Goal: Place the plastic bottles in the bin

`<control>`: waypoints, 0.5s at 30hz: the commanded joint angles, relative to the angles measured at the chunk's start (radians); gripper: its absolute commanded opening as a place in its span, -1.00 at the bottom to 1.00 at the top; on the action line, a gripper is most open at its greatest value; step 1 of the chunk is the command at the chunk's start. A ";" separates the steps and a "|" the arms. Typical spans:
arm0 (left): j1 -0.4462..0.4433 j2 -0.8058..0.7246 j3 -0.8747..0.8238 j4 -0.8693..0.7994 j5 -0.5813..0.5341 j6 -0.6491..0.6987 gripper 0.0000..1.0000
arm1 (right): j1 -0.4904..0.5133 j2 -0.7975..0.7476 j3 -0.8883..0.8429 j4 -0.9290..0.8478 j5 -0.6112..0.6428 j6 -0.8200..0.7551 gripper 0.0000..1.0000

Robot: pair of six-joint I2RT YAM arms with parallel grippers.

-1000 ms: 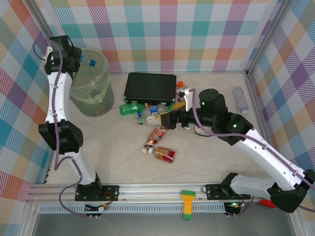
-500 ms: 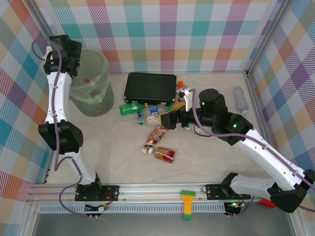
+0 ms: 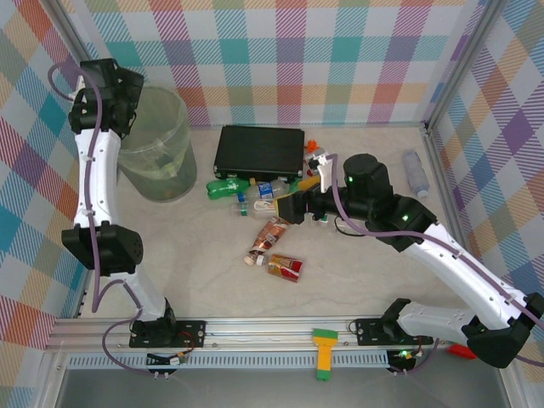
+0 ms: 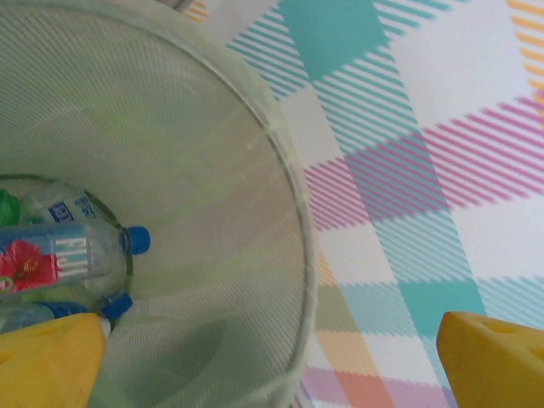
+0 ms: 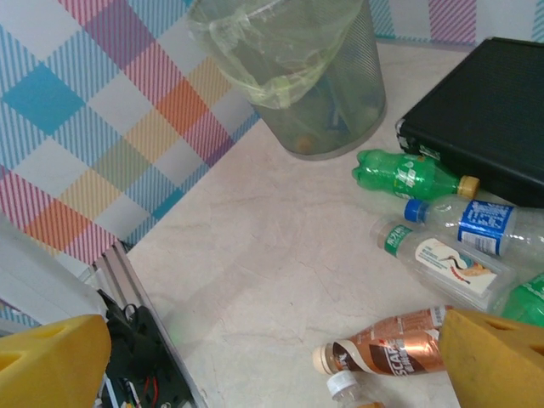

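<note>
From above, my left claw [image 3: 126, 100] hangs over the far-left rim of the bin [image 3: 160, 170], which stands in the far left corner of the worktop [image 3: 204, 280]. My right claw [image 3: 293, 206] hovers mid-worktop, just in front of the black case [image 3: 259, 150]. Loose bottles lie beside it: a green bottle [image 3: 223, 188], a blue-labelled bottle [image 3: 265, 189], a brown-labelled bottle [image 3: 270, 234] and a red-labelled bottle [image 3: 285, 267]. One clear bottle [image 3: 416, 172] lies well apart, near the right edge.

At my left wrist, the yellow fingers [image 4: 47, 361] stand wide apart with nothing between them. Below, inside the bin, rests a blue-capped bottle [image 4: 64, 255] among others.

At my right wrist, the fingers [image 5: 51, 357] are also spread wide and empty. Under them lie the brown-labelled bottle, a white-labelled bottle [image 5: 442, 259], the blue-labelled one and the green one, with the bin beyond them.

I judge a drop into the bin complete for my left claw, with several bottles left to collect. Next, my right claw should descend on the brown-labelled bottle, straddle its body across the width and clamp. My left arm should swing away from the rim so the carry path is free. The round bottle may roll as the fingers touch it.
</note>
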 commanded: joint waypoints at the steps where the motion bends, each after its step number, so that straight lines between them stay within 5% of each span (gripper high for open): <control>1: -0.052 -0.109 -0.082 0.002 0.000 0.110 0.99 | 0.005 -0.026 -0.035 -0.015 0.031 -0.023 0.98; 8: -0.158 -0.300 -0.295 0.005 -0.008 0.237 0.99 | 0.005 -0.056 -0.111 -0.084 0.065 -0.020 0.98; 15: -0.359 -0.478 -0.487 -0.058 -0.103 0.376 0.99 | 0.005 -0.097 -0.150 -0.129 0.101 -0.002 0.98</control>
